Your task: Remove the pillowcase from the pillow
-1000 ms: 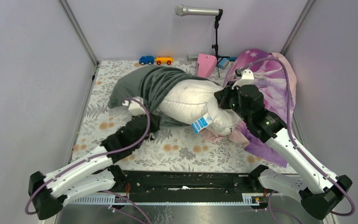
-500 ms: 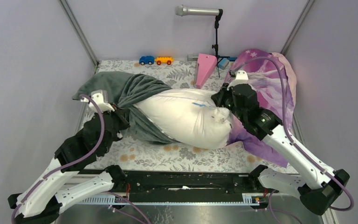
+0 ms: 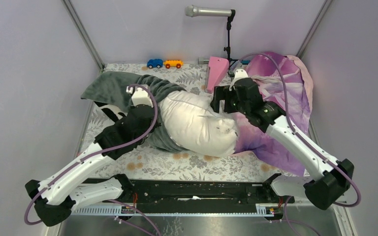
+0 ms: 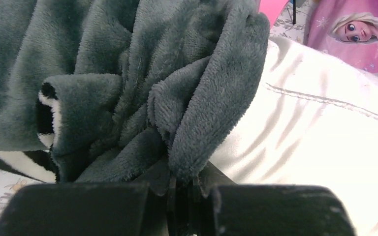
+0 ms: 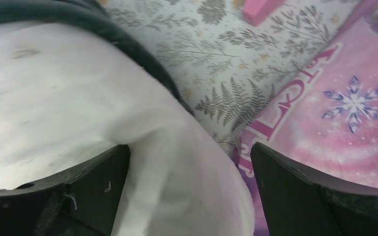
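The white pillow (image 3: 197, 125) lies across the middle of the table, its left end still inside the dark grey-green pillowcase (image 3: 115, 86), which is bunched up and trails to the far left. My left gripper (image 4: 184, 184) is shut on a thick fold of the pillowcase (image 4: 128, 73), right beside the bare pillow (image 4: 325, 137). My right gripper (image 3: 221, 101) hovers over the pillow's far right end. In its wrist view the right gripper (image 5: 189, 167) is open wide, a corner of the pillow (image 5: 54, 108) lying loose between its fingers.
Purple-pink princess-print fabric (image 3: 285, 88) is heaped at the right, partly under the pillow. A pink wedge block (image 3: 217, 69), a blue toy car (image 3: 154, 63) and an orange one (image 3: 173, 63) stand at the back. A microphone stand (image 3: 228, 39) rises behind them. Walls close in both sides.
My right gripper has opened, let go of the pillow's end and moved down a little. My left arm moved up with the pillowcase still held.
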Tool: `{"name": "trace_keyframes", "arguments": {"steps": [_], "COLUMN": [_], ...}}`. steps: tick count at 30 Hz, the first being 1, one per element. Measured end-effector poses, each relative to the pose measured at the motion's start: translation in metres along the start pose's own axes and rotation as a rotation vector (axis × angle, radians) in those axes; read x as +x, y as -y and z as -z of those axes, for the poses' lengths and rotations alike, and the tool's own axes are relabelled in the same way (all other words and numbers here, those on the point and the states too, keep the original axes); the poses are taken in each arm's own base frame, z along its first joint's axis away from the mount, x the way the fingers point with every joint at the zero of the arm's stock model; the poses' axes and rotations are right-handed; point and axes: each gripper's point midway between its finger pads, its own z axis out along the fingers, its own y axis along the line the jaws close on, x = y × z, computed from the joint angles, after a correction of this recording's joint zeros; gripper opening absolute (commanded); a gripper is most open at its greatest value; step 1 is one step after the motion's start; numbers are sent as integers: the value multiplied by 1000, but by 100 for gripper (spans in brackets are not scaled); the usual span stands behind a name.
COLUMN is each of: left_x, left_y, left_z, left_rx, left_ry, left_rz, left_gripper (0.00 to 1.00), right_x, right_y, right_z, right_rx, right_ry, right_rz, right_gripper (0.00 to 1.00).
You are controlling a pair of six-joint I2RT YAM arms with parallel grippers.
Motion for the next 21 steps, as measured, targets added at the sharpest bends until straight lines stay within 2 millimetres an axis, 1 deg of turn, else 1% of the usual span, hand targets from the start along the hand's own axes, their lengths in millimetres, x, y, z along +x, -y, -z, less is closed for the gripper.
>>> {"name": "trace_keyframes", "arguments": {"steps": [2, 5, 7, 9, 12, 14, 16, 18, 20, 21], "left_x": [1, -2, -4, -6, -5, -4, -4, -4, -4, -3], "left_y": [6, 13, 15, 17, 17, 17, 18, 18, 17, 16], "left_z": [-6, -9, -10, -10, -11, -12, -12, -12, -12, -12], "left_rx": [12, 34, 46, 53, 55, 57, 59, 62, 62, 61], "left_ry": [-2, 5, 12, 18, 19, 19, 21, 23, 26, 26], "left_rz": [-4, 0, 5, 9, 9, 10, 12, 15, 17, 18], "left_gripper": [0, 0, 0, 0, 0, 0, 0, 0, 0, 0], "right_x": [-6, -23, -33, -42, -49, -49, -41, -25, -4, 5], "right_y": [-9, -30, -55, -91, -132, -148, -162, -170, -169, -165], "right_z": [10, 29, 43, 61, 77, 75, 64, 47, 28, 19], "right_rx": [-51, -142, -214, -313, -423, -456, -465, -450, -412, -386], "right_ry": [17, 68, 104, 139, 163, 157, 121, 64, -5, -39], "right_rz": [9, 42, 94, 169, 254, 296, 345, 389, 427, 444], "right_gripper": [100, 100, 100, 99, 100, 100, 100, 100, 98, 91]}}
